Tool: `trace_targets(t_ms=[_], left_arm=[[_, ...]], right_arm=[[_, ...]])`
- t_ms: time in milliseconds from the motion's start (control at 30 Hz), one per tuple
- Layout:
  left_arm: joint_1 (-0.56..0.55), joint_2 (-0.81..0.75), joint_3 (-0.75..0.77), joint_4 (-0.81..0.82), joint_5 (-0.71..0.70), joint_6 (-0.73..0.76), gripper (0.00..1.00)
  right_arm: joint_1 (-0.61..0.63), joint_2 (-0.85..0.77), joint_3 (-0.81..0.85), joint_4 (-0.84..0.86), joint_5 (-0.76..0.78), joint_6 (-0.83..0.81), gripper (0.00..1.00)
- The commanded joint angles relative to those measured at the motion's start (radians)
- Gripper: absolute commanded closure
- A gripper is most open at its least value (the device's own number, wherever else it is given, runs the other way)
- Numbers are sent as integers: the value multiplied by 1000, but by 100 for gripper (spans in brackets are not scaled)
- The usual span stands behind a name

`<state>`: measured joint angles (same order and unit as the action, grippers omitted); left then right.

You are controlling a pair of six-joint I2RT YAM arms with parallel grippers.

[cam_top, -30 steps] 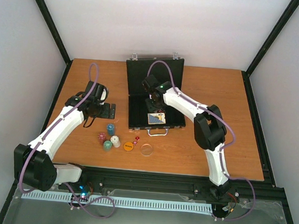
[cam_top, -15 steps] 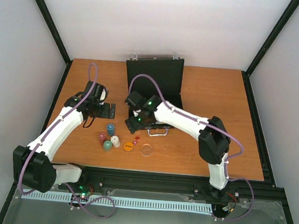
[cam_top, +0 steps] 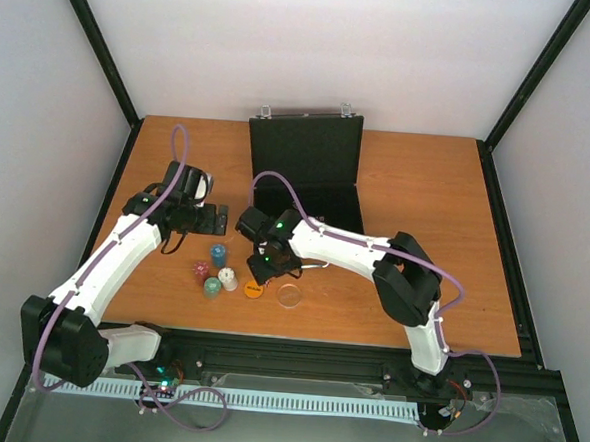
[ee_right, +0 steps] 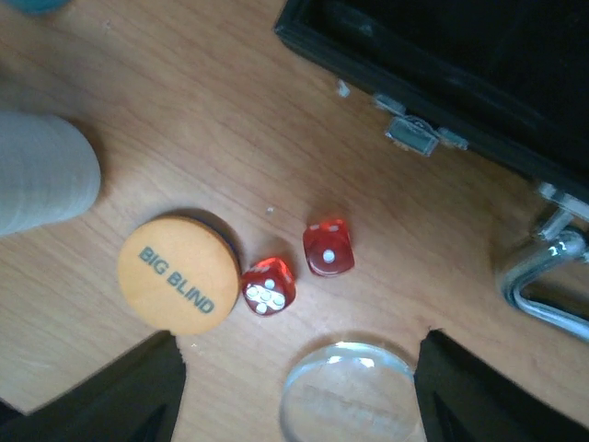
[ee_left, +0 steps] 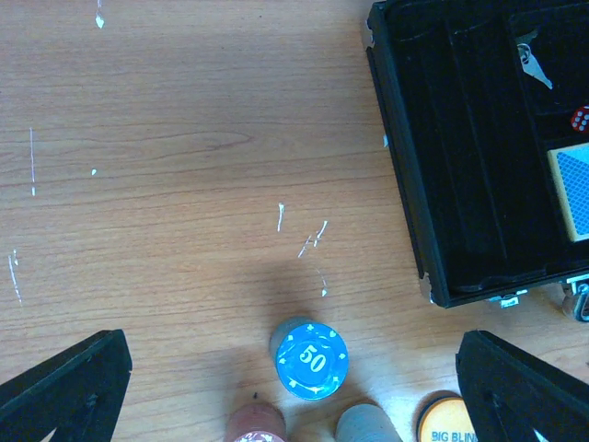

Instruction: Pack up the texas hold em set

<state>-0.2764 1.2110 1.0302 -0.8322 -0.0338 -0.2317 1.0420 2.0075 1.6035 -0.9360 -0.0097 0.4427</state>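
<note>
Wooden counter carries the black briefcase. It lies open with its lid raised toward the far side, its handle facing the arms and its long axis running left to right. Just off its near edge two red dice lie side by side beneath the right gripper, whose fingers stand wide apart and hold nothing. The orange disc sits just beside one die, and the clear disc is near both. The left gripper, likewise spread wide and empty, hangs over the blue chip stack, which stands to the left of the briefcase. The card deck lies flat inside the case.
</note>
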Motion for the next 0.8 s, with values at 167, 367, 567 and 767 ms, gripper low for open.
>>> trace_targets(t_ms=[167, 367, 567, 767], left_arm=[[-3, -21, 1, 1, 25, 4, 0], [-3, -24, 1, -7, 28, 9, 0], [-3, -28, -6, -12, 21, 14, 0], [-3, -27, -10, -6, 20, 12, 0]], right_arm=[[8, 108, 48, 30, 8, 70, 43], [2, 145, 63, 44, 30, 81, 45], [-23, 155, 57, 51, 55, 90, 48], [-31, 172, 56, 52, 41, 88, 57]])
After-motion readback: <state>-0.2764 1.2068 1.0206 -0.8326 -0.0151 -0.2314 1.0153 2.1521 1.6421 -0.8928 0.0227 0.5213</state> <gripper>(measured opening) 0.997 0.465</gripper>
